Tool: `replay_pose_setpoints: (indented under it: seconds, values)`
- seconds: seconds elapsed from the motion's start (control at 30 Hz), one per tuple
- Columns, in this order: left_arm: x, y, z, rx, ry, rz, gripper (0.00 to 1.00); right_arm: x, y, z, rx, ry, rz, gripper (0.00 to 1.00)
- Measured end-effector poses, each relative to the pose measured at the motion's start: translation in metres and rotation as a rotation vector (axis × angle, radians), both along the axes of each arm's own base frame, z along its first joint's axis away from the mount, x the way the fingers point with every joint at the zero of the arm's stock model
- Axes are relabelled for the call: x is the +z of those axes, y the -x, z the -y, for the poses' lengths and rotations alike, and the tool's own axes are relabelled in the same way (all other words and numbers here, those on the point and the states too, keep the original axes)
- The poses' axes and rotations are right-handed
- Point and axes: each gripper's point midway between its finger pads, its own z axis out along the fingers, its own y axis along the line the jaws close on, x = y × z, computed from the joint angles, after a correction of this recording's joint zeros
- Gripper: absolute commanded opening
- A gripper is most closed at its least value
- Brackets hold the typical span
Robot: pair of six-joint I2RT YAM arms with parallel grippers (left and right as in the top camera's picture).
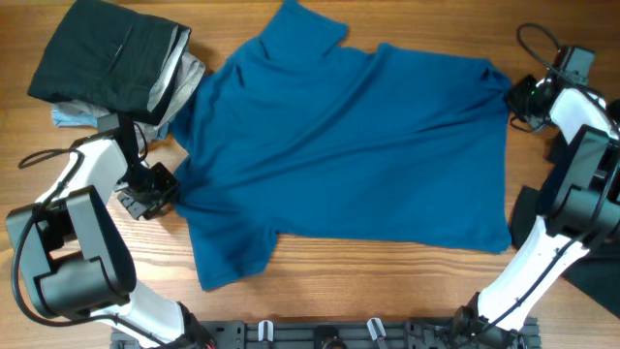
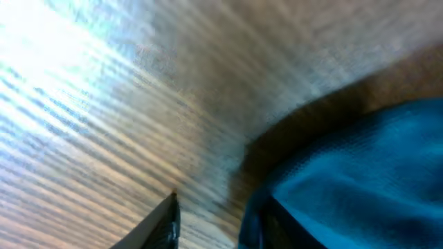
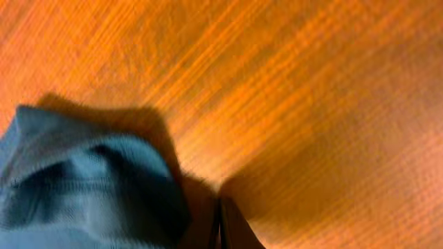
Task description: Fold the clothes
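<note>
A blue T-shirt [image 1: 349,145] lies spread flat across the middle of the wooden table. My left gripper [image 1: 150,191] is low at the shirt's left edge. In the left wrist view the left gripper [image 2: 211,225] is open, one finger on bare wood and the other at the blue cloth's [image 2: 360,180] edge. My right gripper [image 1: 516,97] is at the shirt's far right corner. In the right wrist view its fingers [image 3: 220,225] are pressed together on the wood, with the shirt's hem [image 3: 83,187] just to their left, not between them.
A pile of folded dark clothes [image 1: 107,58] sits at the far left corner, with grey and light blue cloth [image 1: 179,82] under it, touching the shirt. A black cloth [image 1: 591,276] lies at the right edge. A rail [image 1: 320,334] runs along the front edge.
</note>
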Motion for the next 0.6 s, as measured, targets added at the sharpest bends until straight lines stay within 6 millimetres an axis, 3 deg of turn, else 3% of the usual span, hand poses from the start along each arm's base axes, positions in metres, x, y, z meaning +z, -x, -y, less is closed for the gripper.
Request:
replay_pose_setpoints:
  seconds: [0.03, 0.1, 0.2, 0.37, 0.47, 0.53, 0.6]
  values:
    - [0.000, -0.003, -0.001, -0.002, -0.002, 0.012, 0.41, 0.004, -0.005, 0.002, 0.015, 0.002, 0.011, 0.21]
    - [0.000, -0.006, -0.001, -0.002, -0.001, 0.025, 0.41, 0.020, -0.017, 0.005, 0.058, 0.011, 0.039, 0.28]
    - [0.001, -0.010, 0.000, -0.004, 0.004, 0.042, 0.42, 0.061, -0.027, 0.003, 0.137, 0.027, 0.064, 0.32]
    - [0.004, -0.013, 0.004, -0.038, 0.036, 0.055, 0.42, 0.120, 0.020, -0.021, 0.214, 0.005, -0.015, 0.34]
    - [0.009, -0.014, 0.005, -0.044, 0.047, 0.053, 0.43, 0.166, 0.056, -0.037, 0.223, -0.010, -0.035, 0.36]
    - [0.010, -0.015, 0.005, -0.048, 0.048, 0.054, 0.43, 0.183, 0.066, -0.044, 0.227, -0.017, -0.024, 0.23]
    - [0.010, -0.013, 0.006, -0.049, 0.051, 0.046, 0.38, 0.190, 0.057, -0.053, 0.299, -0.025, 0.036, 0.15]
